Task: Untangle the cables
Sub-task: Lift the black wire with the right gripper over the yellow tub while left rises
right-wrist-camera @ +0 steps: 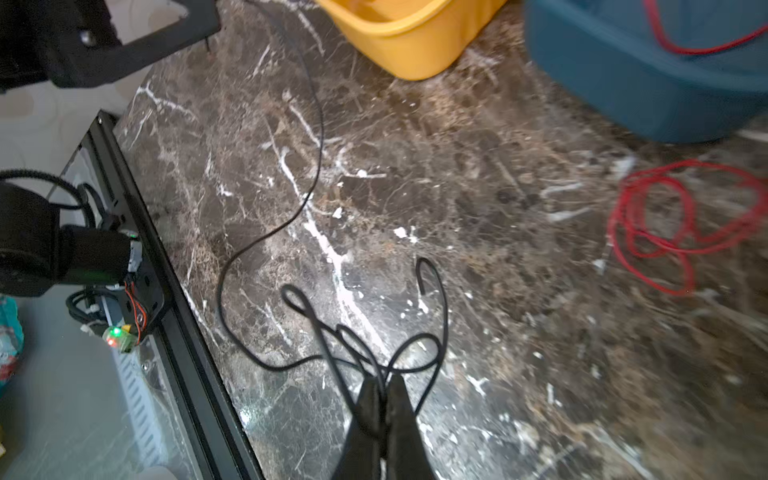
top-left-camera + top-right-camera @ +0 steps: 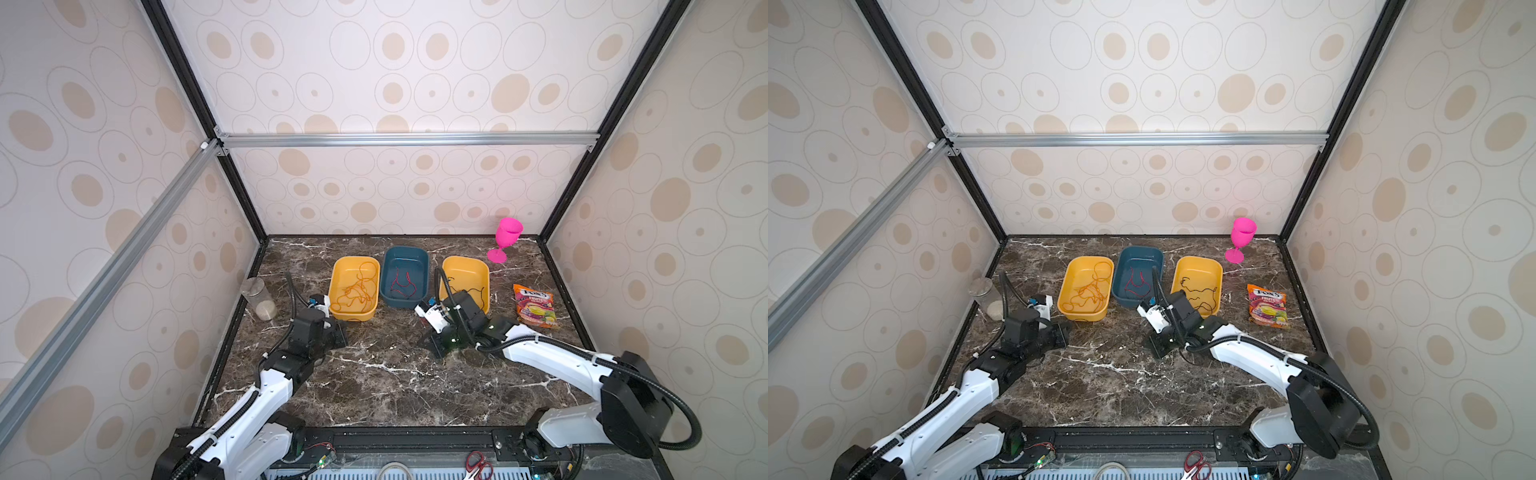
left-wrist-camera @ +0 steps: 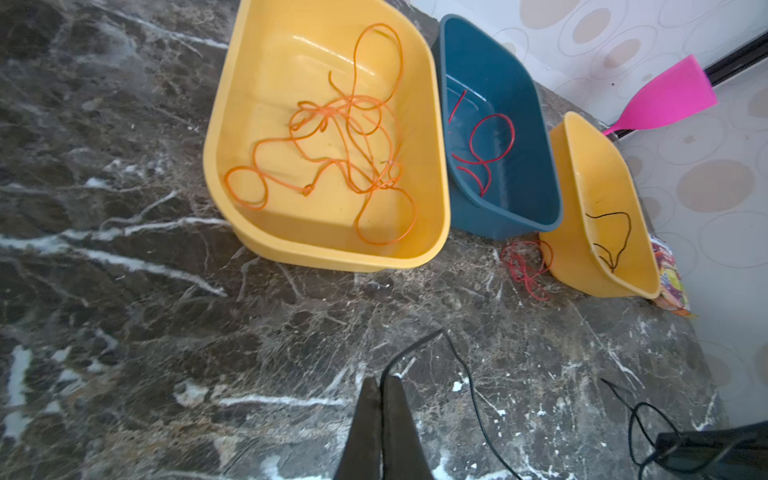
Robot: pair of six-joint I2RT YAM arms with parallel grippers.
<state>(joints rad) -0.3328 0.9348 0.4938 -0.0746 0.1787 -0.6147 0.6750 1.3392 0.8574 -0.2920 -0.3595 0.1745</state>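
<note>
Both the left gripper and the right gripper clamp the black cable mid-counter; limp, light, probably slippery, best held close beside its loops.

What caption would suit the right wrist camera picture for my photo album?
Right gripper shut on a looped black cable held above the marble tabletop, a red cable coiled nearby.

Tabletop's a dark brown marble-look slab, polished and pretty glossy, with white veins. The left yellow plastic tray and the teal plastic tray are smooth with a soft sheen. The thin black cable has a slick jacket. The pink plastic goblet looks matt, the candy bag is shiny crinkly film, and the silver frame bar is brushed metal.
</note>
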